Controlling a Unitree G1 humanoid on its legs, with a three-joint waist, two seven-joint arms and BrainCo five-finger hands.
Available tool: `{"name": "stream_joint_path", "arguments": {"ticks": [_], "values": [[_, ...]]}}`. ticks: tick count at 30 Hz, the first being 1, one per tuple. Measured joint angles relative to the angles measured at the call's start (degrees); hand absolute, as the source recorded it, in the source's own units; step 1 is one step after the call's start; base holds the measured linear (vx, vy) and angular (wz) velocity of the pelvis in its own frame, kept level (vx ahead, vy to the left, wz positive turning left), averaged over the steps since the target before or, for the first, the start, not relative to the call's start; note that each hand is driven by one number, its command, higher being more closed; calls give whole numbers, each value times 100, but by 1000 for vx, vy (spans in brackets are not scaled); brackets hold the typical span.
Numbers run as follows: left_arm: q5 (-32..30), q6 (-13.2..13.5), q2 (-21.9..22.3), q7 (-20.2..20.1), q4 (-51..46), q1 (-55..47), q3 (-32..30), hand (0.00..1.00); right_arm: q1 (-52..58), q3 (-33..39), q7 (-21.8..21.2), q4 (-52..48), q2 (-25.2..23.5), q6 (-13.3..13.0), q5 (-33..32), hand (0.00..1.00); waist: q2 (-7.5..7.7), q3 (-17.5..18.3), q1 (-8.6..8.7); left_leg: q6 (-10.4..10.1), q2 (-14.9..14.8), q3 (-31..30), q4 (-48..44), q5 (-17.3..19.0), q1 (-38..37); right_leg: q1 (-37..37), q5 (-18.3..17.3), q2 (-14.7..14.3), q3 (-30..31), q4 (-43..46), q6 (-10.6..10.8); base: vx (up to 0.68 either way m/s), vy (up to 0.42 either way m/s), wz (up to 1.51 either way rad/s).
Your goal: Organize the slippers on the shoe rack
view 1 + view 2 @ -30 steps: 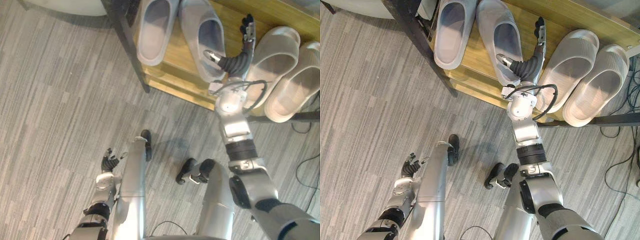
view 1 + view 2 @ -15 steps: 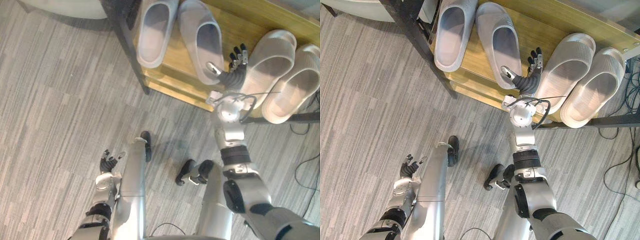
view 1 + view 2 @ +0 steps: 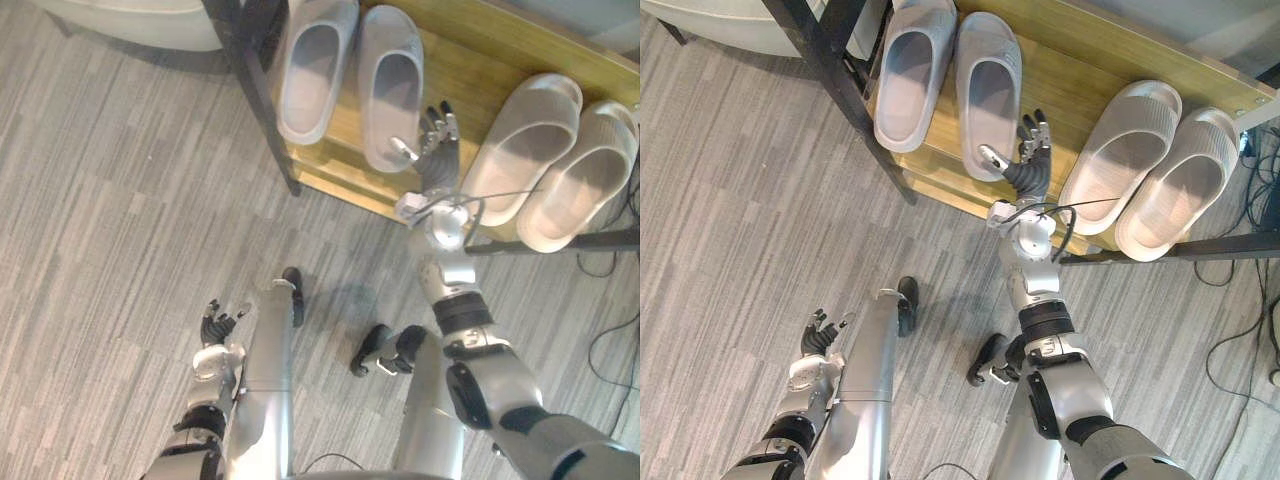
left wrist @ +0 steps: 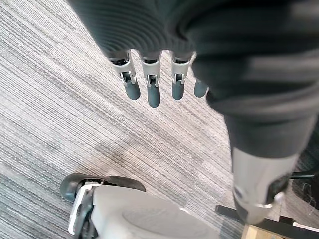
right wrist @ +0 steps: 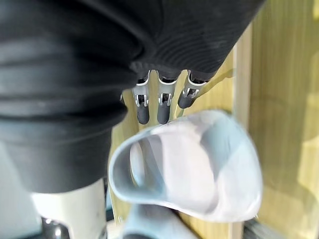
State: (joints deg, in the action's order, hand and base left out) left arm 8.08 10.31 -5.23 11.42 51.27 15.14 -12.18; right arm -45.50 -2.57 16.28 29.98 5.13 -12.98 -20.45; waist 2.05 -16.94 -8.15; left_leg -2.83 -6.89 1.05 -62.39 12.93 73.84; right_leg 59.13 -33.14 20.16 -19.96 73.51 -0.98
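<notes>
Both eye views look straight down, sharing the shoe rack (image 3: 1070, 70); wrist views sit close

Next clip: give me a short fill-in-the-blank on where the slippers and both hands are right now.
The shoe rack holds ___ pairs of slippers. The right hand is open between the grey pair and the beige pair, holding ___. The left hand hangs open, low over the ___.
Missing words: two; nothing; floor.
</notes>
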Motion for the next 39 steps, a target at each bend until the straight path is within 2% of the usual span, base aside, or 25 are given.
{"name": "stream_joint_path", "arguments": {"ticks": [10,21,26,31,35,39], "values": [[-19,-8,175,90,-3,91,-204,0,-11,-58,102,53,-335,78,-210,0,-1,-1,-102,-77,52,-73,198,-85,-228,-249,1,0,-108,-108,-11,6,-21,4],[-25,-74,207,80,5,90,-295,0,-29,-36,108,-1,-164,139,-180,0,-11,-8,-60,-72,38,-100,241,-129,-436,-479,11,-36,-143,-184,-24,0,0,0],[-117,-80,212,66,5,-60,-458,0,587,-28,100,-466,-33,139,89,0,-11,-9,8,-31,-64,-62,362,-104,-777,-801,105,-162,-134,-414,-6,-24,19,-10],[-132,-87,126,42,2,-235,-488,0,1260,17,31,-968,89,140,253,0,-10,-10,166,-12,-151,26,481,-90,-1146,-1105,185,-233,-85,-583,-8,-38,47,-13],[-131,-92,114,-49,-2,-253,-488,0,1636,29,-5,-1422,173,141,370,0,-10,-10,186,-11,-225,82,544,-88,-1337,-1230,198,-310,-32,-664,1,-47,41,-10],[-135,-99,186,-101,-8,-377,-392,0,2316,-59,-2,-2063,131,137,759,0,-5,-9,195,-15,-287,166,901,-97,-1932,-1825,346,-397,-92,-1119,2,6,53,-6]]}}
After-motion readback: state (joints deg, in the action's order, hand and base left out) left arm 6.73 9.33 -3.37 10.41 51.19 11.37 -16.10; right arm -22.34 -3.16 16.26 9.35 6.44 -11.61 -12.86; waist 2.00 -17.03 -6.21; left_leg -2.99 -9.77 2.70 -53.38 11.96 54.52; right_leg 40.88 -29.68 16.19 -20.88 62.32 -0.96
